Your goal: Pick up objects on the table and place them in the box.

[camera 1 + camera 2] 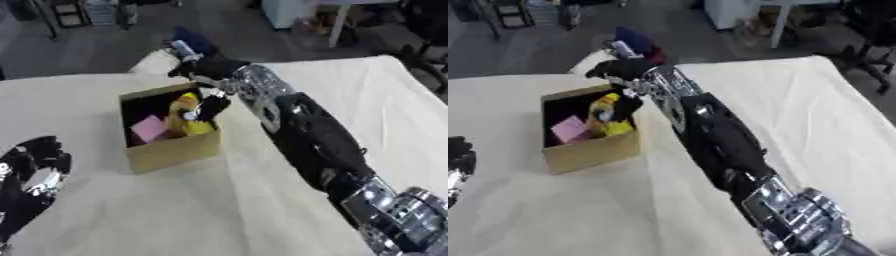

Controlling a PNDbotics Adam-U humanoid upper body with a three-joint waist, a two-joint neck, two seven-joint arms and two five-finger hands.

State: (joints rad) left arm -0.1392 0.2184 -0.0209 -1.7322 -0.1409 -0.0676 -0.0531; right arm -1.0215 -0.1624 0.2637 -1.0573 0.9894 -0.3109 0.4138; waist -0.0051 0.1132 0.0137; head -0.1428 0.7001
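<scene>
The right hand (210, 102) reaches over the box's (171, 152) far right corner, fingers pointing left, nearly level. The fingers (208, 111) touch or overlap a yellow object (185, 117) inside the box; whether they clamp it or hang apart cannot be told. A pink object (149, 128) lies in the box to the left of the yellow one, against a dark interior.

The right arm (306, 135) runs diagonally from the lower right corner of the tabletop (175, 215) to the box and covers the cloth surface to the right of the box. The box stands near the far edge, left of centre, slightly askew.

The left hand (31, 175) hovers at the left edge near the lower corner, fingers up and relaxed, well apart from the box.

A blue and white object (188, 45) shows just beyond the far edge, behind the right hand. The tabletop between the box and the near edge is bare cloth, as is the far right corner. Furniture legs stand on the floor beyond the table.
</scene>
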